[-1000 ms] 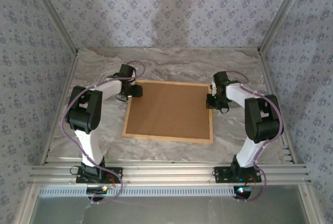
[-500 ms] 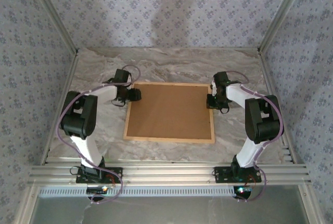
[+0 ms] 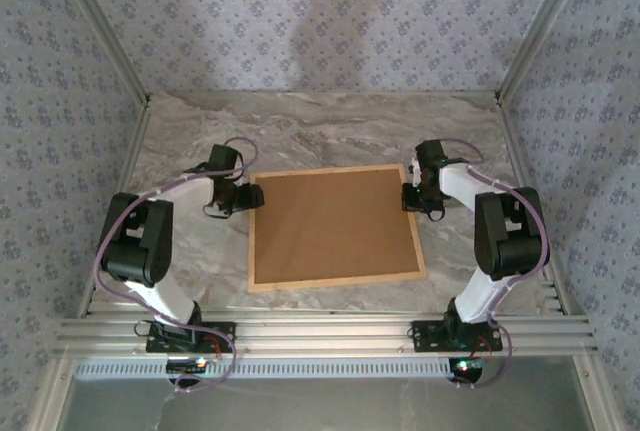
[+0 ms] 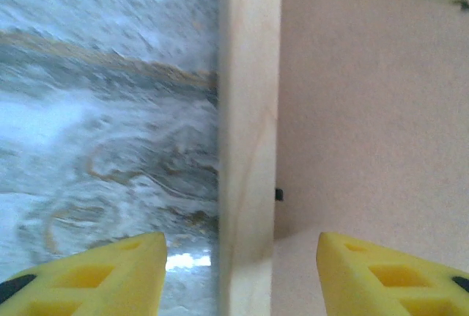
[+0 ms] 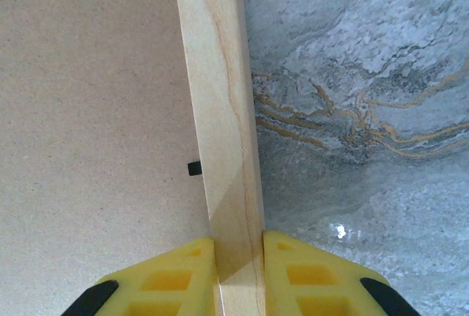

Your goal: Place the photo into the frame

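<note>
1. The frame [image 3: 335, 226] lies flat on the marble desk [image 3: 330, 121], back side up. From the top cam I'm looking at the plain brown board [image 3: 300, 251] ringed by light wood. It sits a bit skewed, between the two arms.
2. The left tool [image 3: 248, 196] is at the frame's left edge, near the far-left corner. On its wrist cam the yellow fingers [image 4: 95, 276] are spread wide, one over the marble and one over the board. The left rail [image 4: 249, 147] runs up between them with gaps on both sides, so this one has hold of nothing.
3. The right tool [image 3: 410, 198] is at the right edge, near the far-right corner. On its wrist cam the fingers [image 5: 176, 276] are pinched right up against both sides of the right rail [image 5: 220, 111], one on the board side and one on the marble side. So it's clamped onto the frame.
4. Each wrist cam also shows a small black tab [image 5: 194, 168] at the rail's inner edge, against the board. They're too small for me to say more.
</note>
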